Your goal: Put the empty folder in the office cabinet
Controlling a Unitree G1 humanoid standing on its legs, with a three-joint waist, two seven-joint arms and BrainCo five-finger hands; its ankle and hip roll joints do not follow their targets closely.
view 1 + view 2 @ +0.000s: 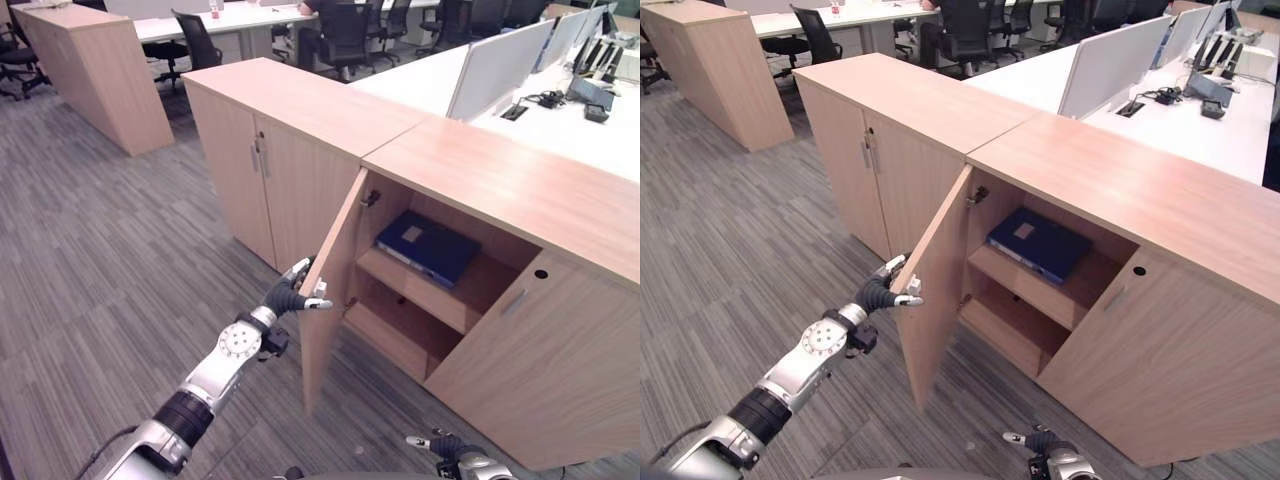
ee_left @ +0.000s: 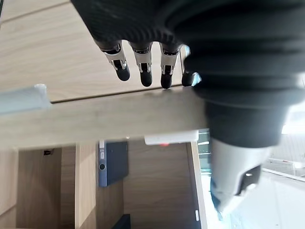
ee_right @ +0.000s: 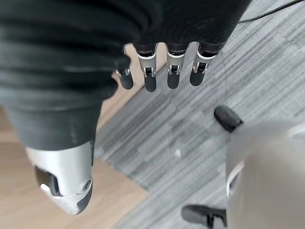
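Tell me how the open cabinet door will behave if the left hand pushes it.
The door hangs on hinges at its inner edge, so it would likely swing shut rather than flex; it looks like stiff board. The left hand touches its free edge, where a light push probably suffices. The folder lies fully inside on the shelf, so it likely won't block the door.

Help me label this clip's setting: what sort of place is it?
Most likely an open-plan office: long white desks with grey divider screens, black swivel chairs, grey striped carpet and low light-wood cabinets, one holding a dark blue folder.
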